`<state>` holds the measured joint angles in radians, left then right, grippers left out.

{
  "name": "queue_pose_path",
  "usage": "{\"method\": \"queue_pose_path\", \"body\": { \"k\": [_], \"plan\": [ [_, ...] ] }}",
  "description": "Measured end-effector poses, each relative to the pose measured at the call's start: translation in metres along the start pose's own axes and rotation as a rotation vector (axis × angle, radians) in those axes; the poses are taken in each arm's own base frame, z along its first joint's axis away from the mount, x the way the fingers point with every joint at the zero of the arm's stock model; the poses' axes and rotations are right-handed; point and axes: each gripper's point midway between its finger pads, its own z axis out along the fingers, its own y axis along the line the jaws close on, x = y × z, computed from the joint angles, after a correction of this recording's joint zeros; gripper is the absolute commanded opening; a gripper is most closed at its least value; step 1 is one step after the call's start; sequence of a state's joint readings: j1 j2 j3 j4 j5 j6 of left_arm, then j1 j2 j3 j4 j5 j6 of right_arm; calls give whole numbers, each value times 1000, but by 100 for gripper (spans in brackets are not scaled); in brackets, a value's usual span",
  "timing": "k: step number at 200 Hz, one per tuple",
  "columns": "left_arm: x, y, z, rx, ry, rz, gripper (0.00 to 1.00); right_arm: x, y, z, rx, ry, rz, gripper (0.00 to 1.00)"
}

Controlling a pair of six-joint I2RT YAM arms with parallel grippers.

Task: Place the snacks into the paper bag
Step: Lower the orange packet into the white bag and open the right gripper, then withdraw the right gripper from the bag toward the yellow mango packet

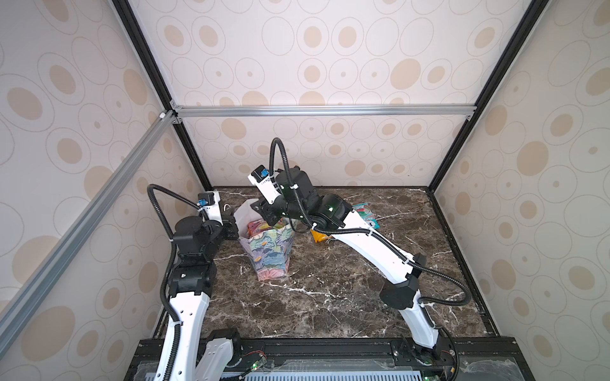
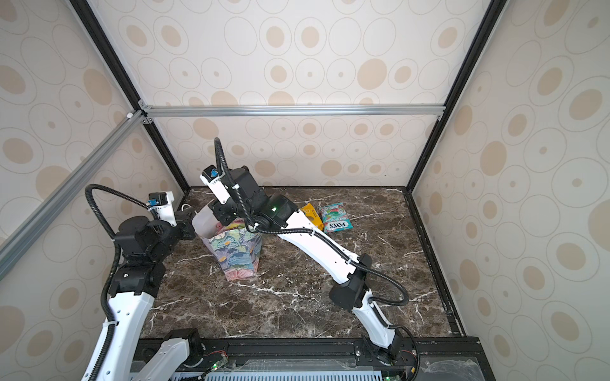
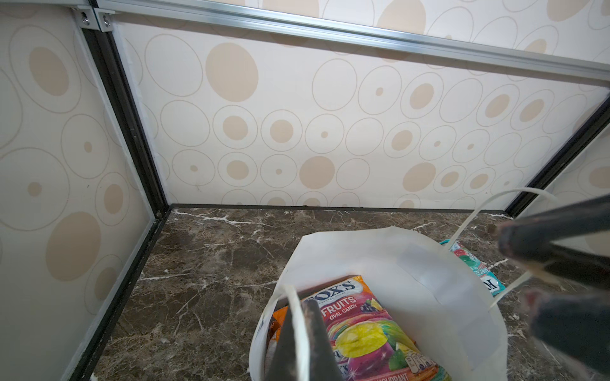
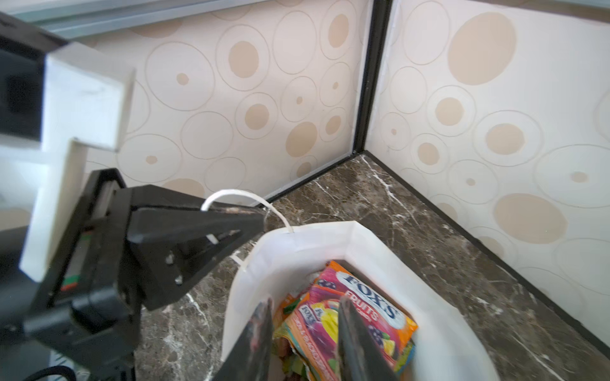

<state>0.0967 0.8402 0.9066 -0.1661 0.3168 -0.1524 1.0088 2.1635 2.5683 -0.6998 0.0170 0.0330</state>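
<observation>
Right gripper [image 4: 303,301] over floral paper bag [image 1: 270,254].
Fingers [image 4: 260,330] apart, glossy pink FOX'S packet [image 4: 386,313] inside the bag below them; left gripper [image 4: 262,219] pinches the white cord handle [image 4: 231,193].

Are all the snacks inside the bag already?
No, a teal packet and a yellow one lie on the table outside the bag.

I read "FOX'S", "FRUITS", "OVAL CANDY" on the top packet [image 3: 363,330] inside the paper bag [image 3: 379,250]. Right wrist view also gives "FOX'S FRUITS" there. Pink packet [image 4: 298,333] face there carries a smaller "FOX'S" logo. Teal packet [image 2: 335,217] on the table [image 2: 297,297] reads "FOX'S", upside down in a top view. Fine print unreadable.
</observation>
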Motion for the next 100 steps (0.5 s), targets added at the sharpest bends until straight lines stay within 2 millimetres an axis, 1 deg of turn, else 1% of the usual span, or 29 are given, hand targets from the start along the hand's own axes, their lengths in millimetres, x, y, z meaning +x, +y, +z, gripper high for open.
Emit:
{"method": "queue_pose_path", "body": {
  "k": [25, 63, 79, 100],
  "plan": [
    [0, 0, 0, -2, 0, 0, 0, -4, -15, -20, 67, 2, -30, 35],
    [-1, 1, -1, -7, -3, 1, 0, -9, -30, -59, 146, -9, -60, 35],
    [0, 1, -1, -8, -4, 1, 0, -6, -37, -72, 178, -14, -62, 34],
    [0, 1, -1, -8, -4, 1, 0, 4, -49, -83, 220, -11, -59, 35]
  ]
}}
